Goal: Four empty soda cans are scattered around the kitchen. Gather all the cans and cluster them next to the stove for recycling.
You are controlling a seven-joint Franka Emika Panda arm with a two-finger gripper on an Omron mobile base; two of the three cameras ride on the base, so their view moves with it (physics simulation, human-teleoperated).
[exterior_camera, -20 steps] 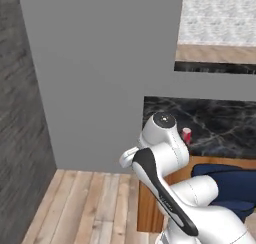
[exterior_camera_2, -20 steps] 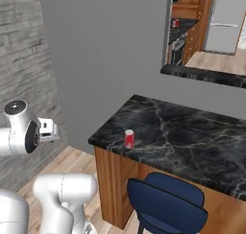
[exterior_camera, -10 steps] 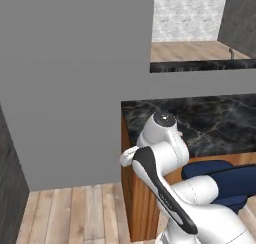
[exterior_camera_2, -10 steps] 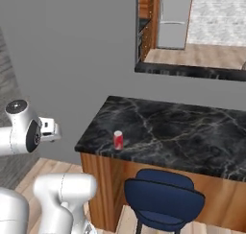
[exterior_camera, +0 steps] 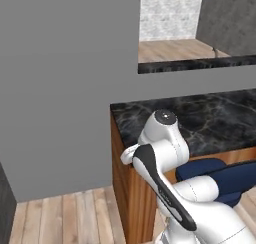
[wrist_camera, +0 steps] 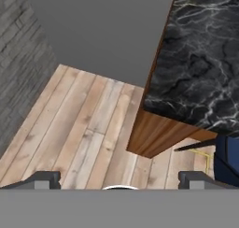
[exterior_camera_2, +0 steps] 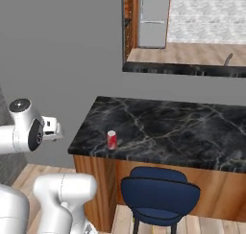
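- We see one red can (exterior_camera_2: 111, 139) standing upright on the black marbled desk (exterior_camera_2: 168, 130), near its left front corner, in the right base view.
- Can's long axis is vertical, silver top facing up, base flat on the desk. Not tipped, not leaning.
- Blue chair (exterior_camera_2: 159, 196) sits below the desk edge, just right of the can and nearer to us.
- Claw (wrist_camera: 119, 179) is wide, both tips far apart at the bottom of the hand view, nothing between them.
- Claw points down at the plank floor (wrist_camera: 79, 129) beside the desk's wooden side; the can isn't under it.
- Arm (exterior_camera: 165, 153) is folded up close to the base, well apart from the can.
- Progress, as we judge it: early. This can is not picked up yet and isn't beside any stove.
- Where the other three cans are, or whether any is already placed, we can't tell.
- Left to do, we reckon: reach over the desk corner, grip this can around its side, carry it to the stove, then do the rest.
- Upright can should suit a side grip; wide jaws give room.
- Grey wall (exterior_camera_2: 57, 60) stands left of and behind the desk, close to the arm.
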